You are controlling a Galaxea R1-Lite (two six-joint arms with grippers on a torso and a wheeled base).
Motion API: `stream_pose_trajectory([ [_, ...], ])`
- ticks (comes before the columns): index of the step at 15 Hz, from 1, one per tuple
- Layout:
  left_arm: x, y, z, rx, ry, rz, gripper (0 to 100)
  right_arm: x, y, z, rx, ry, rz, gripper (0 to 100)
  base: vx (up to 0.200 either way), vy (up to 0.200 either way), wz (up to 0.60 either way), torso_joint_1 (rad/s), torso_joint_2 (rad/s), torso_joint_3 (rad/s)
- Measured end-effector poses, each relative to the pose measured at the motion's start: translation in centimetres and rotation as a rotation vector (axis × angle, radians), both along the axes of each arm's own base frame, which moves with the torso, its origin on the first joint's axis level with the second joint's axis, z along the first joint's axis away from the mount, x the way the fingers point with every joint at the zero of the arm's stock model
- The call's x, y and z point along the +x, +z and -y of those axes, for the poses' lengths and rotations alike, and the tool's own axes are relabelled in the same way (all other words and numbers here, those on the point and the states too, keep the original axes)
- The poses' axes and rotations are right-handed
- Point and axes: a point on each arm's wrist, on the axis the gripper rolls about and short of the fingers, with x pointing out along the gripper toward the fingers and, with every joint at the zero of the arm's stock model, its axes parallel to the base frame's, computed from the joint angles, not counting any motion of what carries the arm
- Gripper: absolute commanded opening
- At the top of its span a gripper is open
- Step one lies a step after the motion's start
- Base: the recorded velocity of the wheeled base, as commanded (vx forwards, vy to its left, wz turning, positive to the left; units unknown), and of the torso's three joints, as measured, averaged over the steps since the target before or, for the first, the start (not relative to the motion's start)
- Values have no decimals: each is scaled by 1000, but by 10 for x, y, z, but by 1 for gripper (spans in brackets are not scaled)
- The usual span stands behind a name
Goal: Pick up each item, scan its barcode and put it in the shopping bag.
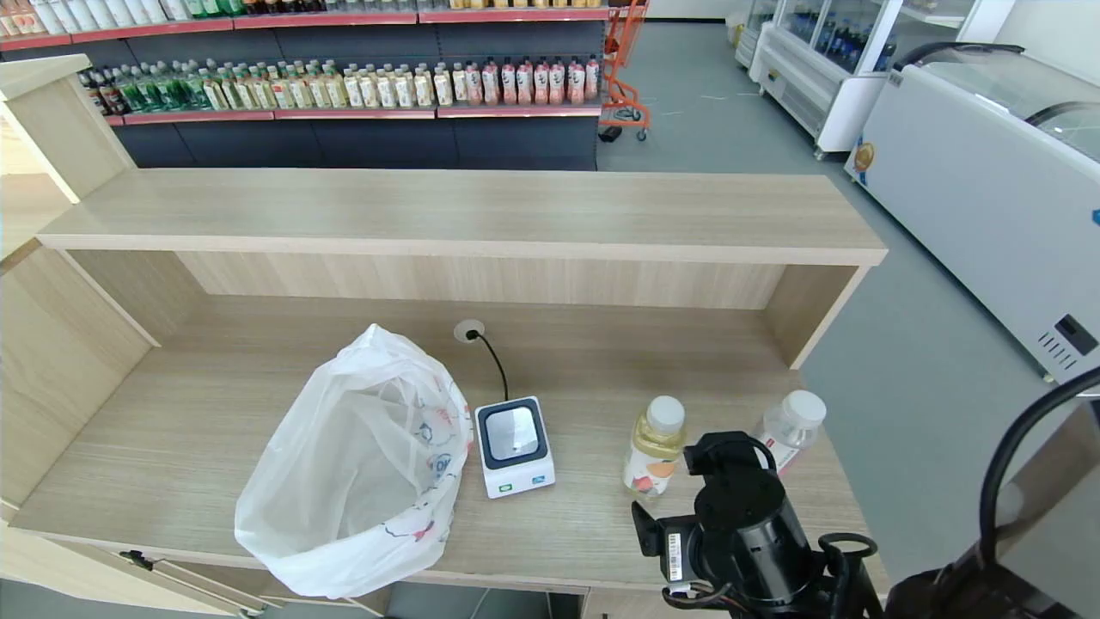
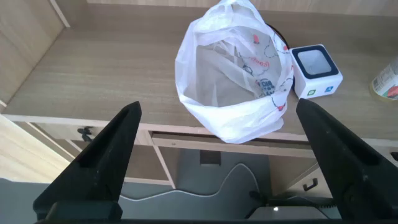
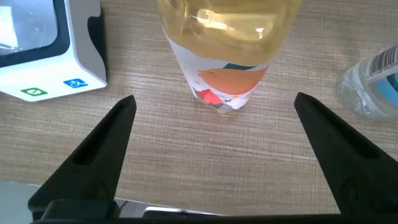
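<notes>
Right end effector (image 3: 214, 102): wide open, empty, facing yellow-drink bottle (image 3: 227, 43) right of scanner (image 1: 513, 445). Bottle likely rigid, full, slick; grip mid-body, at label.

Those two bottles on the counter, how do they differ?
The yellow drink bottle holds pale yellow liquid; the clear bottle holds colourless liquid. The yellow drink bottle stands nearer the scanner; the clear bottle stands nearer the right edge of the counter. Both have white caps.
</notes>
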Motion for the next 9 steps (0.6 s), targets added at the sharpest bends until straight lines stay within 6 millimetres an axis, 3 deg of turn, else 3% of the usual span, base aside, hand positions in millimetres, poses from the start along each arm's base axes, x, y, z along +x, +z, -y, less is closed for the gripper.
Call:
stream_pose_trajectory([
  [9,0,0,0,0,0,0,100,16,-28,-5,-9,-15,43,100,0,0,0,0,0,0],
])
